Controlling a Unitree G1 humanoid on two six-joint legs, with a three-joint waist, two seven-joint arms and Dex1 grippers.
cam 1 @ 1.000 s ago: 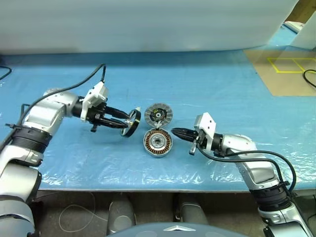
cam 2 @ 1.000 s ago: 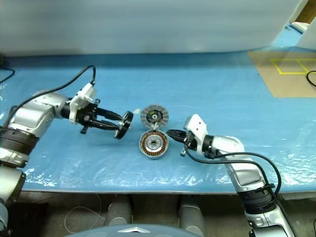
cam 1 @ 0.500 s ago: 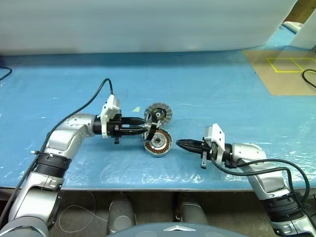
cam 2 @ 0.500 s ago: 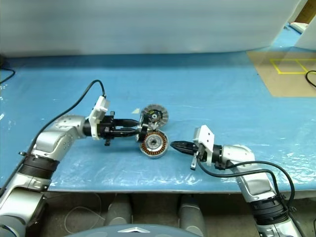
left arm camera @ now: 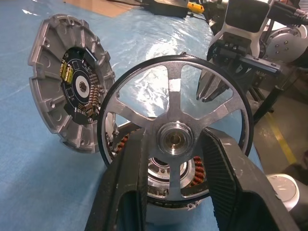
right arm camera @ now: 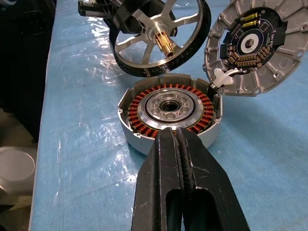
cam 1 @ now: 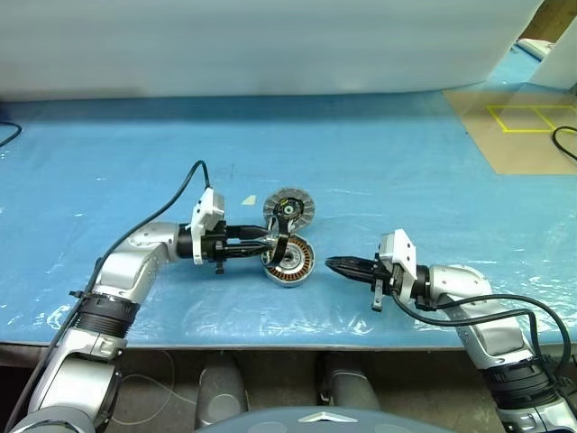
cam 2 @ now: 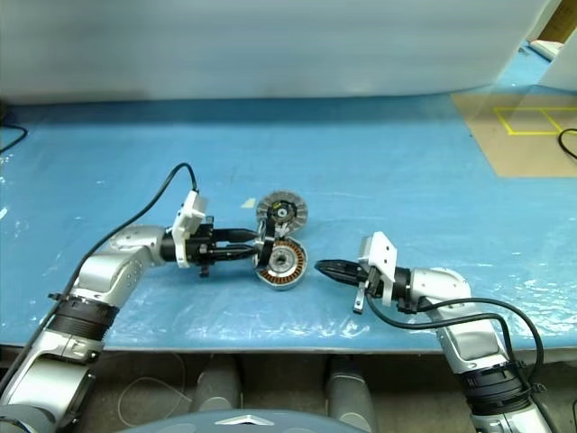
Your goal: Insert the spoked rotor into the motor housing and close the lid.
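The spoked rotor [cam 1: 279,242], black-rimmed with silver spokes, stands on edge just over the left rim of the motor housing [cam 1: 292,262]. My left gripper [cam 1: 270,245] is shut on its hub, one finger [left arm camera: 126,192] on each side of the hub. The housing's copper windings [right arm camera: 144,120] face up, uncovered. The ribbed grey lid [cam 1: 289,208] stands tilted open at the housing's far rim. My right gripper [cam 1: 331,264] lies low to the right of the housing, shut with nothing in it and a short gap away from the housing's wall.
A blue plastic sheet [cam 1: 388,171] covers the table, whose front edge [cam 1: 270,341] runs close below the arms. At the far right lies brown cardboard [cam 1: 514,135] with yellow tape lines. A white wall [cam 1: 270,45] closes the back.
My left gripper has carried the rotor right and down, from beside the parts to over the housing's left rim. My right gripper has drawn back slightly from the housing.
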